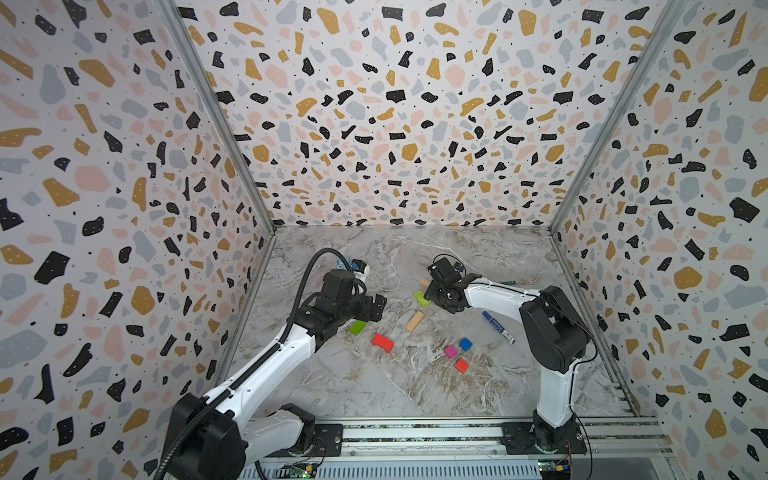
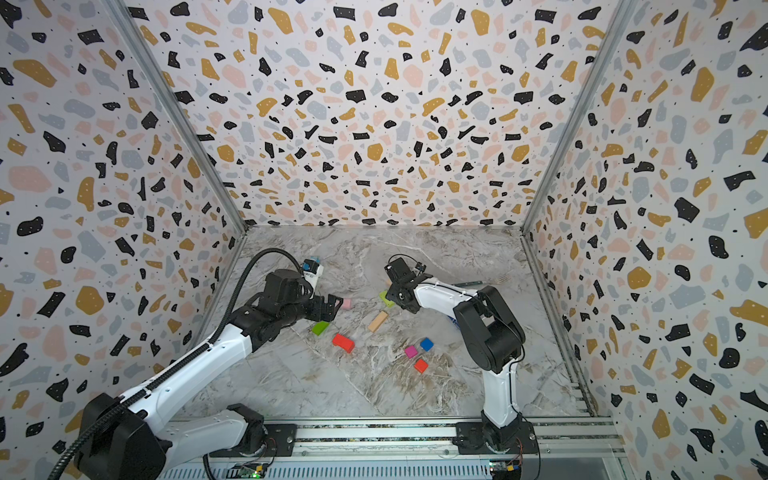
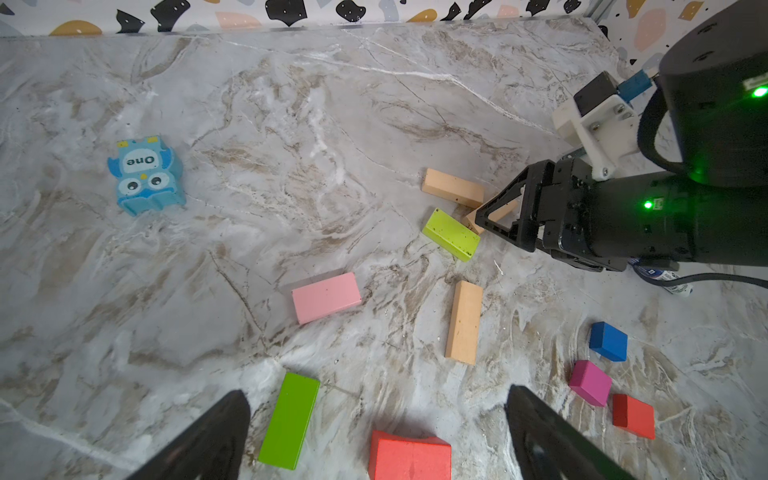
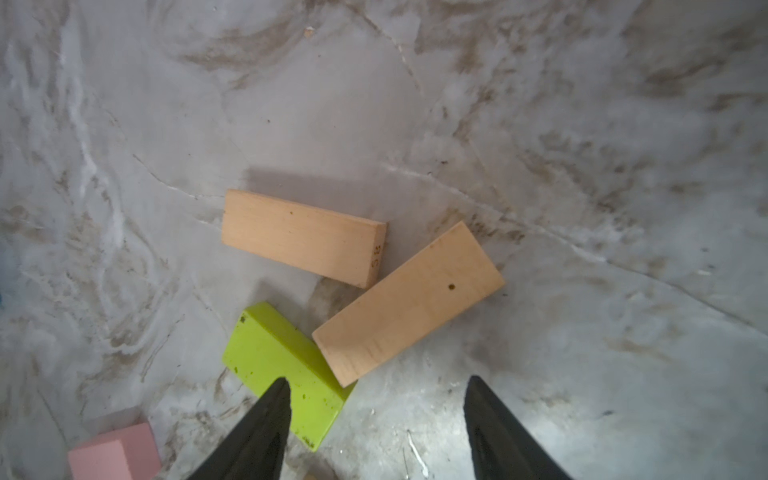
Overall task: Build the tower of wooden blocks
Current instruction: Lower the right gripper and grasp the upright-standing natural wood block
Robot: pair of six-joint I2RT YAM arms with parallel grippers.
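No tower is in view; the wood blocks lie loose on the marble table. My right gripper (image 4: 378, 384) (image 1: 432, 291) hangs open over a lime-green block (image 4: 282, 365) (image 1: 421, 298), with nothing between its fingers. A tan block (image 4: 409, 299) lies just ahead of them, its end over the lime block's corner, and a second tan block (image 4: 301, 237) lies beside it. My left gripper (image 3: 378, 392) (image 1: 378, 308) is open above a red block (image 3: 409, 455) and a green block (image 3: 289, 419). A pink block (image 3: 326, 297), a third tan block (image 3: 464, 322) and blue (image 3: 608, 341), magenta (image 3: 590, 382) and orange-red (image 3: 633, 416) cubes lie apart.
A pale blue box with cartoon eyes (image 3: 145, 174) sits near the back left, behind the left arm. A blue-capped marker pen (image 1: 498, 328) lies under the right arm. Patterned walls close in the table on three sides.
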